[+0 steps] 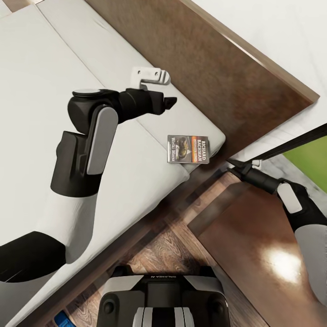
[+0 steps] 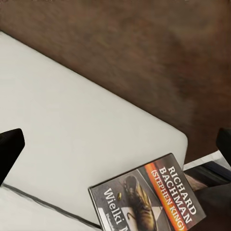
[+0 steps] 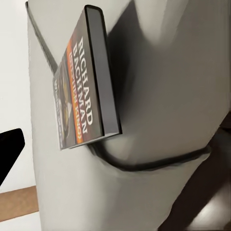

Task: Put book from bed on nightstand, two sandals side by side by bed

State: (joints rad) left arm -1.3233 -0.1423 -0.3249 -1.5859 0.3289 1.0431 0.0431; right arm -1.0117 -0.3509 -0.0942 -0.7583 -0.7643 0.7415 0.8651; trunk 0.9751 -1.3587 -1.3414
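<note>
Head view: the book (image 1: pixel 188 149) is being left ungripped at the bed (image 1: pixel 41 68) corner, between the open left claw (image 1: pixel 171 102) and the right claw (image 1: pixel 232 165), whose state cannot be told, above the nightstand (image 1: pixel 254 245).

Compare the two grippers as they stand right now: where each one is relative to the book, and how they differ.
The left gripper hangs over the mattress, up from the book and clearly apart from it; the right gripper sits off the bed's corner, above the nightstand, much closer to the book's edge. The left points across the bed toward the headboard; the right points back at the book. Both are dark-fingered, and neither holds anything.
</note>
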